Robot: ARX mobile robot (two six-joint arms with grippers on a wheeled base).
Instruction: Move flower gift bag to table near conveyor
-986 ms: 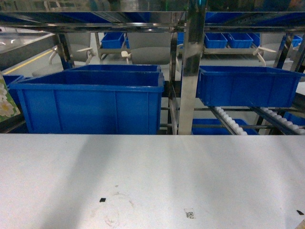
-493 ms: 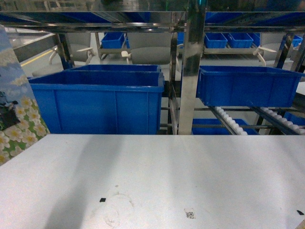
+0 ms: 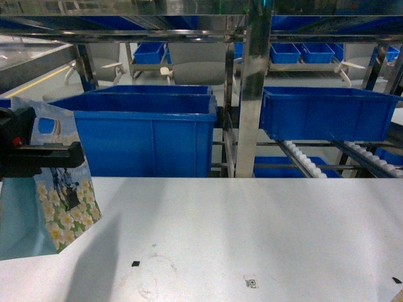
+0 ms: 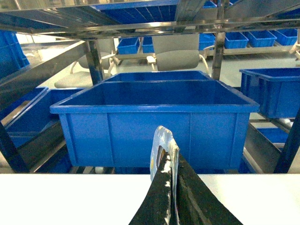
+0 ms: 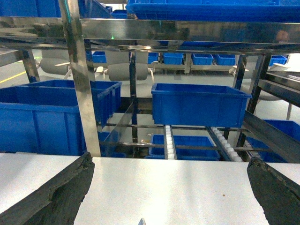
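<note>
The flower gift bag (image 3: pixel 60 211) hangs at the left edge of the counter (image 3: pixel 239 233), gripped near its top by the left pincer (image 3: pixel 44 156). In the left wrist view the two dark fingers (image 4: pixel 161 199) are pressed together on the bag's thin upper rim, so the pincer is clamped narrow on the paper. The bag's lower end looks close to the counter surface, but whether it touches cannot be told from the head view.

As a judgement, the carry is mostly done: the bag is already over the counter beside the conveyor (image 3: pixel 308 160), whose white rollers show beyond the far edge toward the right. What is left is to lower it, let it stand, and release.

The right pincer (image 5: pixel 171 187) shows only its two dark fingertips at the lower corners of its own view, spread wide with nothing between them.

Beyond the far edge stand large blue bins: one at the left (image 3: pixel 145 135) and one at the right (image 3: pixel 324 113). The left wrist view looks into the left bin and shows no contents in the visible part of its interior; the inside of the right one is not visible.
</note>
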